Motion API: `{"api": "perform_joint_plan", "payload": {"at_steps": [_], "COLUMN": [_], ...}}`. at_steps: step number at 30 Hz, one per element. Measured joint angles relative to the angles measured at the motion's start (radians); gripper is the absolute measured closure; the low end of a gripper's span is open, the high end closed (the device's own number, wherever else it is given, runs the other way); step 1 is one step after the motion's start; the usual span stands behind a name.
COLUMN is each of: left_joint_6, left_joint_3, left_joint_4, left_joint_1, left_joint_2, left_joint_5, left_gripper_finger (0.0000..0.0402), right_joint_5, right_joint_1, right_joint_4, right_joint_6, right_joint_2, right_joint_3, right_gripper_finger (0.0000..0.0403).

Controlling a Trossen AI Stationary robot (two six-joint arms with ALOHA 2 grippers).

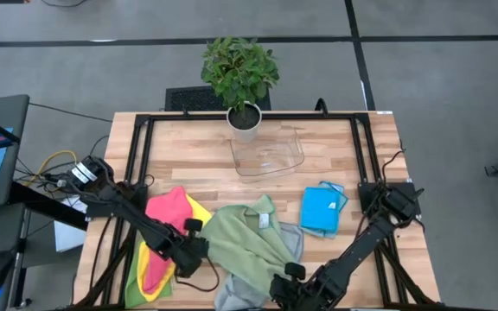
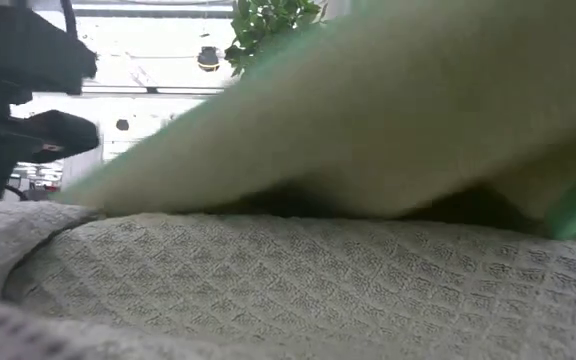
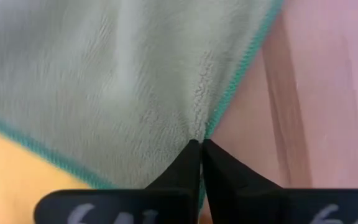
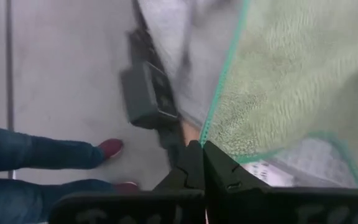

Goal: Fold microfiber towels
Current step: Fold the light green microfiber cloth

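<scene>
the green towel (image 1: 247, 242) lies spread and rumpled at lower centre of the high view, and both grippers are pinched onto its teal-stitched edge. the left gripper (image 3: 201, 146), at lower left of centre in the high view, has its two dark fingers pressed together on the towel's hem, as the left wrist view shows, with bare wood just beside the pinch. the right gripper (image 4: 202, 146), at the bottom edge near centre, is likewise clamped tight on the green towel's rim; in the right wrist view the cloth is held up over the table, with the floor beyond the table's edge.

under the green towel a grey waffle-weave towel (image 2: 298, 290) shows at the bottom of the high view and fills the lower half of the low view, the green cloth lifted over it. to the left, a pink towel (image 1: 168, 210) lies on a yellow towel (image 1: 199, 210), touching the green one. a folded blue towel (image 1: 321, 210) sits to the right, apart from the pile.

a clear plastic tray (image 1: 269, 155) rests at upper centre of the wooden table (image 1: 188, 155), with a potted plant (image 1: 241, 73) just behind it. in the right wrist view a person's legs (image 4: 36, 152) in blue trousers and red shoes (image 4: 109, 148) stand on the floor at lower left.
</scene>
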Motion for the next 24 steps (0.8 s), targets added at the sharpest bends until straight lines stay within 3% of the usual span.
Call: {"api": "perform_joint_plan", "payload": {"at_steps": [5,14,19,24], "left_joint_6": [-0.111,-0.175,-0.191,-0.191], "left_joint_3": [0.206,0.745,1.080,1.386], "left_joint_4": [-0.246,-0.764,-0.942,-1.001], "left_joint_1": [-0.003,0.007,0.024,0.080], "left_joint_2": [-0.038,-0.091,-0.095,-0.096], "left_joint_5": [0.027,-0.190,-0.328,-0.362], "left_gripper_finger": [0.0401,0.0401,0.0401,0.0401], "right_joint_5": [0.044,0.306,0.512,0.641], "right_joint_1": [0.000,-0.003,-0.010,-0.023], "right_joint_4": [-0.173,-0.638,-0.688,-0.685], "right_joint_6": [0.000,-0.051,-0.136,-0.269], "right_joint_2": [-0.020,-0.230,-0.366,-0.487], "right_joint_3": [0.112,0.338,0.408,0.495], "right_gripper_finger": [0.0395,0.0395,0.0395,0.0395]}}
